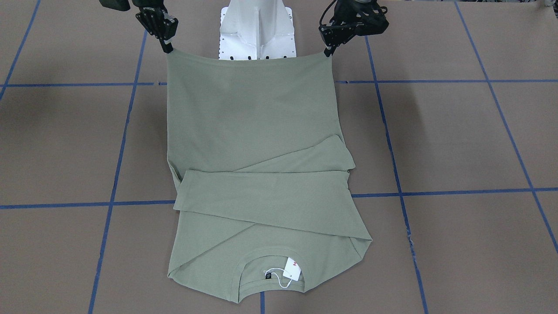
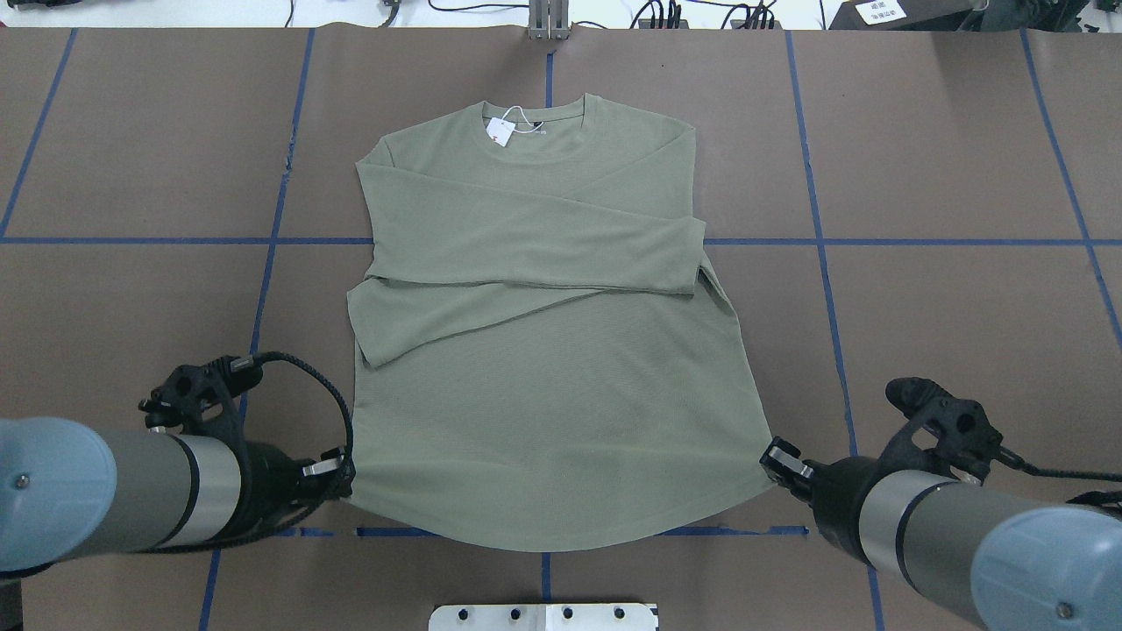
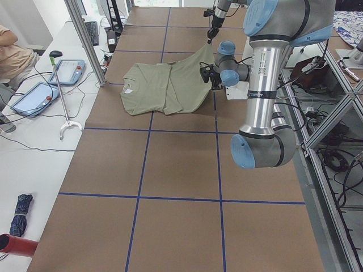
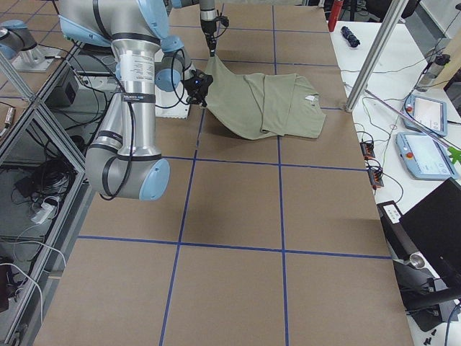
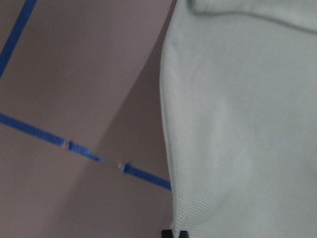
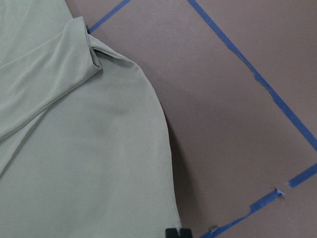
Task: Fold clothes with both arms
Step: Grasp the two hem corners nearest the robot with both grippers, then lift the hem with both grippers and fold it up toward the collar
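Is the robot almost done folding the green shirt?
About halfway, I'd say. Done: both sleeves lie folded across the chest of the shirt. In hand: the left arm and right arm each have jaws shut on a bottom corner, raised off the table. Left: carrying that bottom edge over toward the collar, so the body is not yet folded.

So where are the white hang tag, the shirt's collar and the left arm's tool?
white hang tag (image 1: 293, 268): front-facing view, middle of the card.
collar (image 2: 570, 112): overhead view, ribbed band right of tag.
left tool (image 2: 340, 480): overhead view, fingertips at hem corner.
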{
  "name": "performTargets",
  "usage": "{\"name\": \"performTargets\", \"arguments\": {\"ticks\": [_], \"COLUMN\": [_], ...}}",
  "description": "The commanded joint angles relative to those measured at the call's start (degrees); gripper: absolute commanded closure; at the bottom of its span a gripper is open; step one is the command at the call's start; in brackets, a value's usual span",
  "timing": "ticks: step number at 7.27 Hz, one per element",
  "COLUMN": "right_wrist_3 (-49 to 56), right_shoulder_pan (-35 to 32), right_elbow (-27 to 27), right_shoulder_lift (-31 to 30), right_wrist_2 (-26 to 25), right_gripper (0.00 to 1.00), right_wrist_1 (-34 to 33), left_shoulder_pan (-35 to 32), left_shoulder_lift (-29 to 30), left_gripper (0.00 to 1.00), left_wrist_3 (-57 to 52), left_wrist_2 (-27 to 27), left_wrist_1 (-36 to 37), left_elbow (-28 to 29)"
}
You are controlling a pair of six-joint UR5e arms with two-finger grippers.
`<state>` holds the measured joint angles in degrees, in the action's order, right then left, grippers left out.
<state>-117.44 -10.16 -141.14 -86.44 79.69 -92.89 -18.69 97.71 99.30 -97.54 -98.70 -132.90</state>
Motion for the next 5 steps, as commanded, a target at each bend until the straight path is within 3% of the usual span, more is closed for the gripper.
{"name": "performTargets", "arguments": {"ticks": [1,2,3,5], "right_wrist_3": [10.3,13.9,18.5,24.3], "right_shoulder_pan": [-14.2,-21.6,-26.6,-32.6], "right_elbow": [11.4,17.5,23.7,35.8], "right_shoulder_lift": [11.8,17.3,21.6,28.5], "right_wrist_2": [8.6,15.5,18.2,18.4], "right_gripper": [1.00,1.00,1.00,1.00], "right_wrist_1": [-0.1,0.0,0.3,0.7], "left_shoulder_pan": [-11.8,-15.2,-18.0,-22.7], "left_shoulder_lift": [6.4,10.4,13.4,15.6], "left_gripper": [1.00,1.00,1.00,1.00], "left_wrist_3": [-12.8,-16.6,-17.2,-19.7], "left_wrist_2": [-0.3,-0.4,-0.4,-0.3], "left_wrist_1": [-0.3,-0.7,-1.1,-6.5], "left_elbow": [10.1,17.0,20.7,27.0]}}
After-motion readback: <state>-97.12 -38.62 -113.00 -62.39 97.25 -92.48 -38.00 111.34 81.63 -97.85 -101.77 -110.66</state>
